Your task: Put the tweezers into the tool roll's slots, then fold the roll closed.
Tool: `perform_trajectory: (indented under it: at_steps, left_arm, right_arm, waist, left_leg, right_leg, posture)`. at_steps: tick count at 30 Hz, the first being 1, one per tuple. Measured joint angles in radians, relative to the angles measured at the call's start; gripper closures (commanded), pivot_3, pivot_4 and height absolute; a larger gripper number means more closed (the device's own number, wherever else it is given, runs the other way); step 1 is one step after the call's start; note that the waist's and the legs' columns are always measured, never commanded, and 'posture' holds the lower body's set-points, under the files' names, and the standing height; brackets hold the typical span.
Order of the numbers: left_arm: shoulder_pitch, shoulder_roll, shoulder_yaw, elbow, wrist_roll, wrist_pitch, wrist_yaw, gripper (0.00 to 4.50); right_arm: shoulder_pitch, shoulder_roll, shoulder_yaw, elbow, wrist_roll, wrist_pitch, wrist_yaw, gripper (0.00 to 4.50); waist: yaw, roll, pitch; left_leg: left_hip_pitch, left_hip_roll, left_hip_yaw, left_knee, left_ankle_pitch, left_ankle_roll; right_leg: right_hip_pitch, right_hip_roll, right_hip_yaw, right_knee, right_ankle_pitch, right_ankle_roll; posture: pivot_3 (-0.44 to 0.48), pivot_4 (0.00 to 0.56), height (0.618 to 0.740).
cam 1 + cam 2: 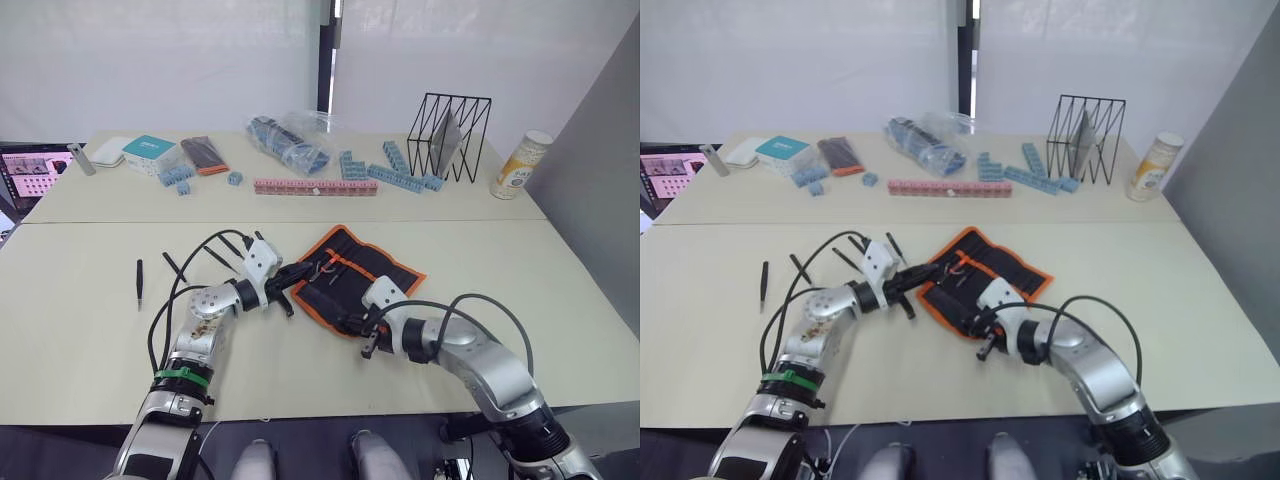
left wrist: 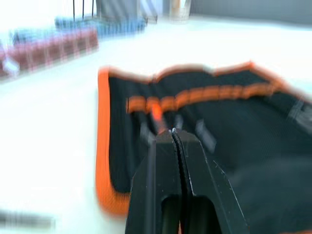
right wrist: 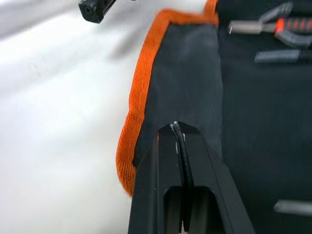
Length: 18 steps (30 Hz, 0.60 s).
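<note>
Both grippers, fingers pressed together, are meeting at the tool roll [image 1: 358,272]: the left gripper [image 1: 304,272] at its left edge, the right gripper [image 1: 350,322] over its near flap.

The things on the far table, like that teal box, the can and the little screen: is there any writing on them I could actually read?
No text is readable.
Teal box: white mark on the lid, too small to read.
Can: printed label, too small to read.
Screen: pink picture, no legible words.

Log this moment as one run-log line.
left end effector: shut, at tool roll left edge | right end effector: shut, over tool roll near edge | loose tweezers on table | roll: open
</note>
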Motion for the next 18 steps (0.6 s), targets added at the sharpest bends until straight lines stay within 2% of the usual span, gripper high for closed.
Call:
perform_trajectory:
  at_steps: [6, 11, 18]
  left_arm:
    - [0.013, -0.001, -0.082, -0.031, 0.054, 0.033, -0.015, 4.45]
    - [0.029, 0.003, -0.108, 0.029, 0.122, 0.041, 0.037, 4.45]
    - [0.023, 0.018, -0.105, 0.037, 0.138, 0.041, 0.058, 4.45]
  right_arm:
    - [-0.045, -0.003, -0.002, 0.077, -0.005, -0.050, 0.037, 4.50]
    - [-0.081, 0.024, -0.006, 0.139, -0.010, -0.085, 0.047, 4.50]
    - [-0.150, 0.167, -0.034, 0.351, -0.009, -0.206, 0.061, 4.50]
  waist:
    - [0.000, 0.000, 0.000]
    - [-0.004, 0.000, 0.000]
    - [-0.002, 0.000, 0.000]
  left_leg:
    - [0.000, 0.000, 0.000, 0.000, 0.000, 0.000]
    - [0.001, 0.000, 0.000, -0.001, 0.000, 0.000]
    - [0.004, 0.000, 0.000, -0.002, 0.000, 0.000]
  right_leg:
    - [0.000, 0.000, 0.000, -0.001, 0.000, 0.000]
    - [0.000, 0.000, 0.000, 0.000, 0.000, 0.000]
    - [0.002, 0.000, 0.000, 0.000, 0.000, 0.000]
  posture:
    - [0.000, 0.150, 0.737]
    - [0.000, 0.150, 0.737]
    - [0.000, 0.150, 0.737]
